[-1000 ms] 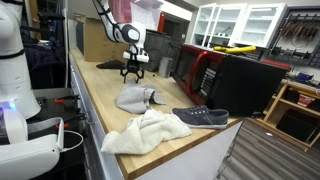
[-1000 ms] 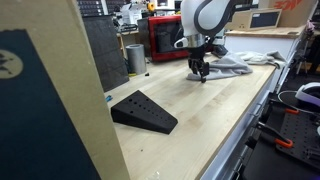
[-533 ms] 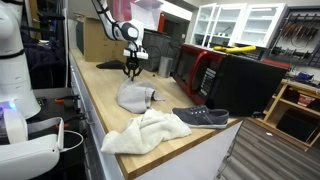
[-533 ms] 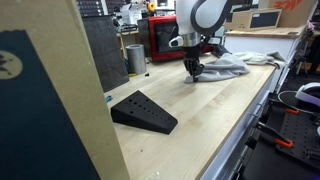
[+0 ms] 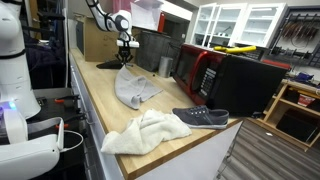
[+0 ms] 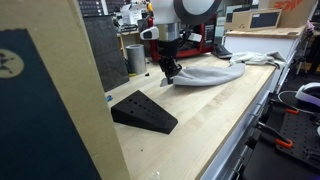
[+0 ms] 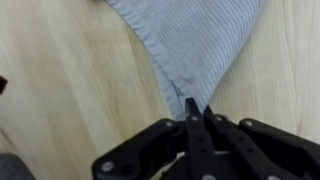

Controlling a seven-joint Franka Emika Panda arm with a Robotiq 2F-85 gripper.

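Note:
My gripper (image 7: pixel 197 110) is shut on the pointed corner of a grey knitted cloth (image 7: pixel 190 40). In the wrist view the cloth fans out from the fingertips across the wooden table (image 7: pixel 60 90). In both exterior views the gripper (image 5: pixel 126 60) (image 6: pixel 170 72) hangs low over the tabletop. The grey cloth (image 5: pixel 136 87) (image 6: pixel 205 72) is pulled out flat and long behind it. The cloth's corner is lifted a little at the fingers.
A black wedge (image 6: pixel 143 111) (image 5: pixel 108 64) lies on the table near the gripper. A white towel (image 5: pixel 148 130) and a dark shoe (image 5: pixel 200 117) lie farther along. A red microwave (image 5: pixel 195 70) (image 6: pixel 165 38) and a metal can (image 6: pixel 135 58) stand at the table's back edge.
The jaws closed on the grey cloth's corner. The gripper then moved toward the black wedge, dragging the bunched cloth out into a flat stretched shape.

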